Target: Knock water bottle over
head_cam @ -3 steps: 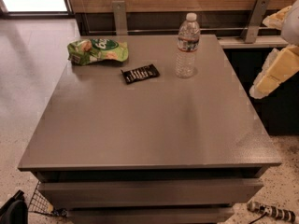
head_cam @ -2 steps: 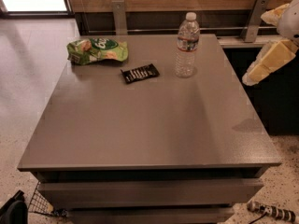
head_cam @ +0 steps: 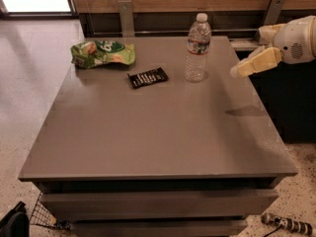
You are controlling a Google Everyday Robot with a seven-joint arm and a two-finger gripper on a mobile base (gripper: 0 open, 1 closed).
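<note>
The water bottle (head_cam: 198, 48) stands upright at the back right of the grey table (head_cam: 148, 127); it is clear and ribbed, with a white cap and a label band near its top. My gripper (head_cam: 237, 71) comes in from the right edge of the view, cream-coloured, held above the table's right side. Its tip is a short way right of the bottle, level with the bottle's lower half, and not touching it.
A green snack bag (head_cam: 102, 53) lies at the back left of the table. A flat black wrapped bar (head_cam: 147, 77) lies left of the bottle. A wood-panelled wall with metal brackets (head_cam: 126, 16) runs behind the table. A black object (head_cam: 289, 224) lies on the floor at lower right.
My gripper has moved left and down, from beside the table's right edge toward the bottle. The bottle, bag and bar have not moved.
</note>
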